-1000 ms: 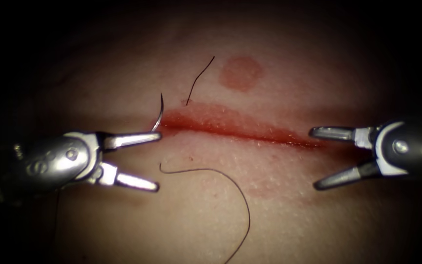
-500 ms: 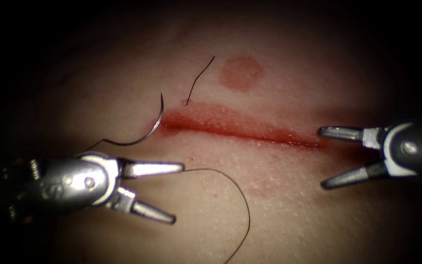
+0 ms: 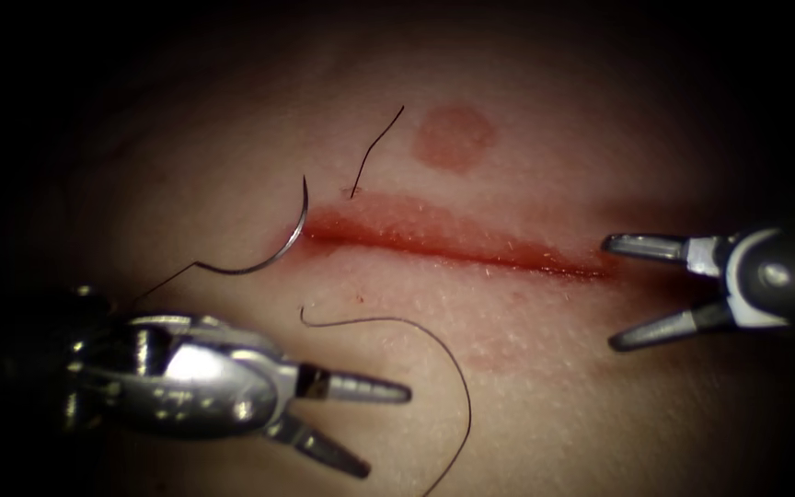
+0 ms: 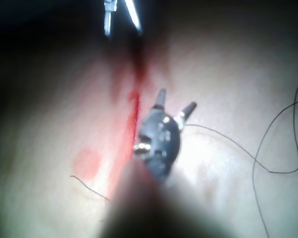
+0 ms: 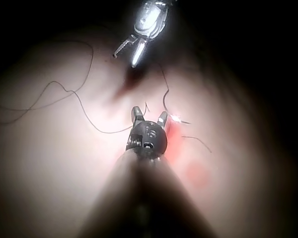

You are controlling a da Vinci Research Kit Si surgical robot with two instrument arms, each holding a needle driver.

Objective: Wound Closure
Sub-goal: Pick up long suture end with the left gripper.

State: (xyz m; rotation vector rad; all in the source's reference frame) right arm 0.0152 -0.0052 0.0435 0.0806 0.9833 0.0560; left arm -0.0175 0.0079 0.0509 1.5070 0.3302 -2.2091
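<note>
Darkness is ringing the lit bench scene, and the tissue (image 3: pixel 545 396) is lying pale and moist across it; it looks soft and yielding, likely to dimple under any press. Its cut (image 3: pixel 453 244) is running as a red line across the middle, wet with red fluid (image 3: pixel 388 221) that probably makes the edges slippery.

Coming in from the left, the left tool (image 3: pixel 374 428) is hovering below the cut's left end with its jaws spread and holding nothing; a second ago it was up beside the needle, and it has dropped away and toward the thread. The right tool (image 3: pixel 611 293) is waiting at the cut's right end, jaws likewise parted and empty.

Loose thread (image 3: pixel 457 368) is curling over the tissue below the cut: light, limp, apt to snag.

The needle (image 3: pixel 287 247) is sitting free at the left end of the cut, its tip rising clear; whether part of its curve is buried I cannot tell. Thin, stiff and slick, it is probably best gripped on the body, away from the point.

A short cut end (image 3: pixel 377 147) is lying above the cut.
</note>
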